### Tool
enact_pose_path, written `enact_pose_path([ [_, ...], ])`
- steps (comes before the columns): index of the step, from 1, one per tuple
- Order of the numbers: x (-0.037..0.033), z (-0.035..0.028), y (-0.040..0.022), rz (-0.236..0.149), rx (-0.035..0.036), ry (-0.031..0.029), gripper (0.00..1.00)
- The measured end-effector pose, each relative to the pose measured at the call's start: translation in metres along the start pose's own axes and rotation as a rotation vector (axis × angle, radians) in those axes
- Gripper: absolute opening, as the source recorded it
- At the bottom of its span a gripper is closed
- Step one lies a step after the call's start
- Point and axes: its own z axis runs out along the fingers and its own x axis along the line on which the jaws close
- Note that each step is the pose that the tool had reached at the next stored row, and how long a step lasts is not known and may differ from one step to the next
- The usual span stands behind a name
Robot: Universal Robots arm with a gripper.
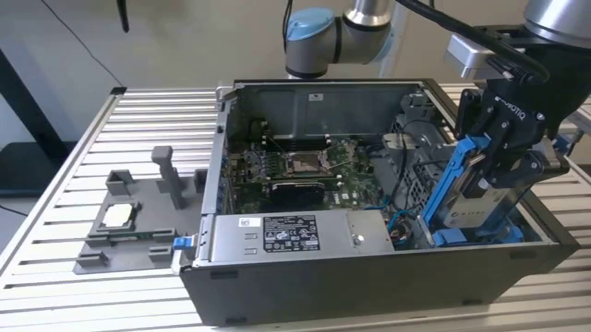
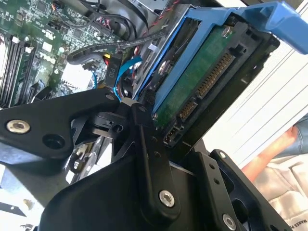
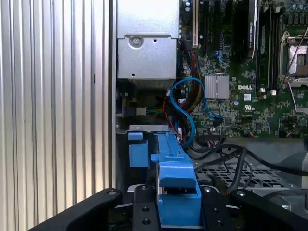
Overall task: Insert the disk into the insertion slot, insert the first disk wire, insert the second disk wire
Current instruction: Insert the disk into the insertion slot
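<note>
The disk point(image 1: 473, 202) stands on edge, tilted, in the computer case's point(image 1: 369, 290) front corner at the exterior view's right. Its blue carrier frame point(image 1: 450, 181) runs up the side facing the case's middle. The claw point(image 1: 499, 173) is clenched on the disk from above, one finger on each flat face. In the second wrist view the disk's green board and exposed connector row point(image 2: 204, 79) face the camera, with a black finger point(image 2: 150, 159) pressed against that face. In the first wrist view the carrier's blue edge point(image 3: 175, 180) sits between the claw's black links.

The disk's lower end is down at the insertion slot point(image 1: 471, 235), between blue fittings. I can't tell whether it is seated. Room there is tight: the case's side wall is just beside the disk on one side, and cables on the other. A blue cable point(image 3: 187, 110) loops just past the carrier's far end, and black cables point(image 3: 231, 154) lie across the perforated cage next to it.

Further into the case are the motherboard point(image 1: 295, 166) and, along the front edge, the grey power-supply box point(image 1: 295, 235), its end only a short way from the disk's lower end. Above the case is open space.

Outside the case, at the exterior view's left, a grey fixture with upright posts point(image 1: 138, 221) sits on the slatted counter point(image 1: 55, 290).
</note>
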Motion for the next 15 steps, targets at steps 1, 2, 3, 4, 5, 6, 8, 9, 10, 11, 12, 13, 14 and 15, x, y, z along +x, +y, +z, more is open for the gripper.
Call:
enact_pose_path([
  [1, 0.0, 0.0, 0.0, 0.0, 0.0, 0.0, 0.33],
  [2, 0.0, 0.0001, 0.0, 0.0, 0.0, 0.0, 0.33],
  [3, 0.0, 0.0001, 0.0, 0.0, 0.0, -0.0001, 0.33],
  [4, 0.0, 0.0002, 0.0, 0.0, 0.0, -0.0002, 0.33],
  [5, 0.0, 0.0001, 0.0, 0.0, 0.0, -0.0001, 0.33],
  [6, 0.0, 0.0001, 0.0, 0.0, 0.0, -0.0001, 0.33],
  [8, 0.0, 0.0002, 0.0, 0.0, -0.0002, -0.0002, 0.33],
  [9, 0.0, 0.0001, 0.0, 0.0, -0.0001, 0.0, 0.35],
  [10, 0.0, 0.0002, 0.0, 0.0, 0.0, 0.0, 0.35],
  [11, 0.0, 0.0001, 0.0, 0.0, 0.0, 0.0001, 0.35],
  [12, 0.0, 0.0001, 0.0, 0.0, 0.0, 0.0002, 0.41],
  [13, 0.0, 0.0002, 0.0, 0.0, 0.0, 0.0001, 0.41],
  [14, 0.0, 0.0002, 0.0, 0.0, 0.0, 0.0002, 0.41],
  [15, 0.0, 0.0002, 0.0, 0.0, 0.0, 0.0001, 0.41],
])
